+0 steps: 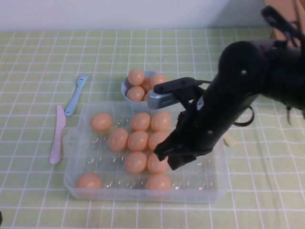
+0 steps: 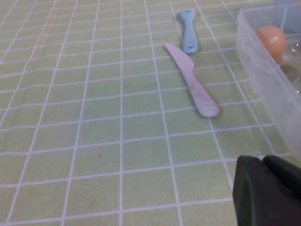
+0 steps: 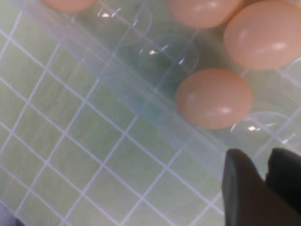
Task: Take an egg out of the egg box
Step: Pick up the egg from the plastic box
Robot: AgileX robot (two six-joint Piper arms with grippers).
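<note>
The clear plastic egg box (image 1: 76,183) lies at the table's middle front and holds several orange-tan eggs. My right gripper (image 1: 167,156) hangs low over the box's right front part, close above the egg (image 1: 157,165). In the right wrist view its dark fingers (image 3: 244,188) stand together with nothing between them, beside the box's front wall (image 3: 141,106) and the egg (image 3: 214,98) lying against it. My left gripper (image 2: 265,176) is shut and empty, low over the cloth to the left of the box (image 2: 263,70).
A small light-blue bowl (image 1: 126,88) with several eggs stands just behind the box. A pink plastic knife (image 1: 57,136) and a light-blue fork (image 1: 76,93) lie left of the box, also in the left wrist view (image 2: 193,80). Green checked cloth covers the table.
</note>
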